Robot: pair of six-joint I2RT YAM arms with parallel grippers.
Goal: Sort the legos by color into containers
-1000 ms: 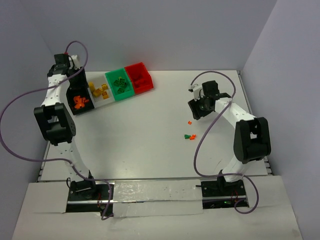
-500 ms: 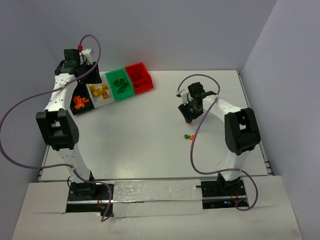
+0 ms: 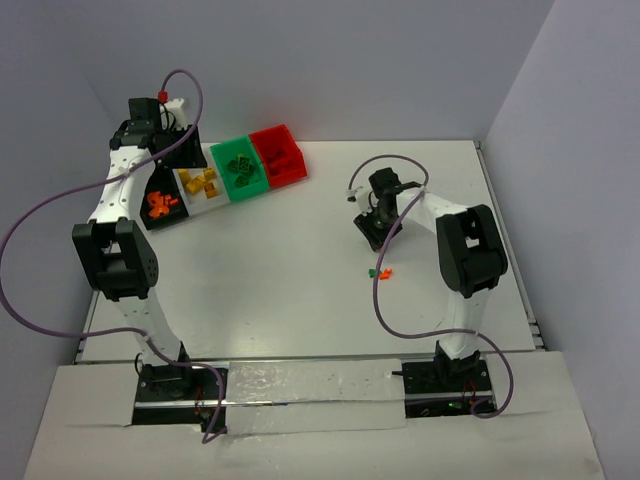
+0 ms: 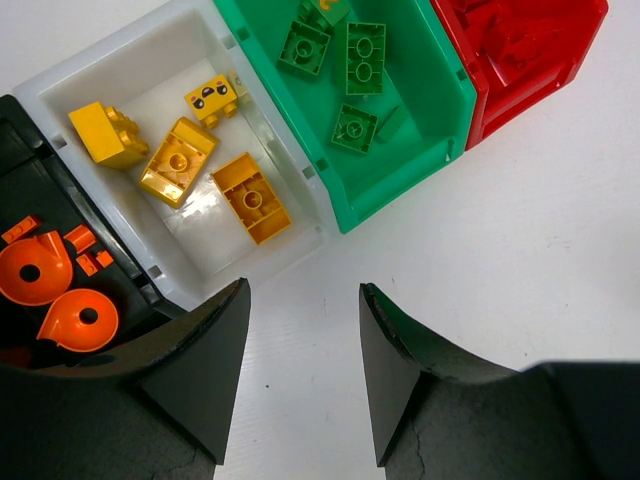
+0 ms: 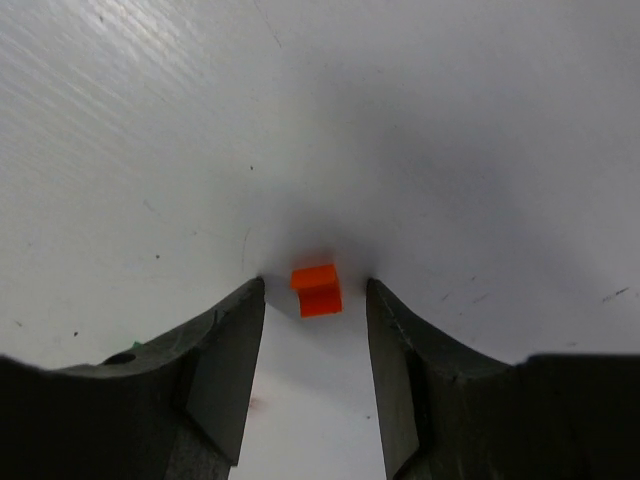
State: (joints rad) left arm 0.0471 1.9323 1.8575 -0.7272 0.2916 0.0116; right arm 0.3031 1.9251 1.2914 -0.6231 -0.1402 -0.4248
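In the top view, the right gripper (image 3: 378, 228) stands low over the white table (image 3: 300, 310), well apart from the row of containers (image 3: 288, 174) at the far left. Two loose legos (image 3: 378, 271), green and orange, lie just nearer the bases, and the left gripper (image 3: 168, 150) hangs above the row. In the left wrist view its jaws are parted with nothing between them, only bare table just before the white bin (image 4: 60, 75). The bins are thin, glossy moulded plastic: studded yellow bricks (image 4: 250, 195) in the white one, green bricks (image 4: 365, 55) in the green bin (image 4: 445, 110), rounded orange pieces (image 4: 35, 280) in the black bin (image 4: 20, 150). In the right wrist view a tiny stepped orange piece (image 5: 316, 289) lies on the faintly ribbed table between matte black wedge tips, with a gap on either side: closing, not yet gripping. The piece is hard, slick and small, so the tips should stay at table level and centred and close gently, or it may twist or squirt out. By colour it likely belongs in the black bin.
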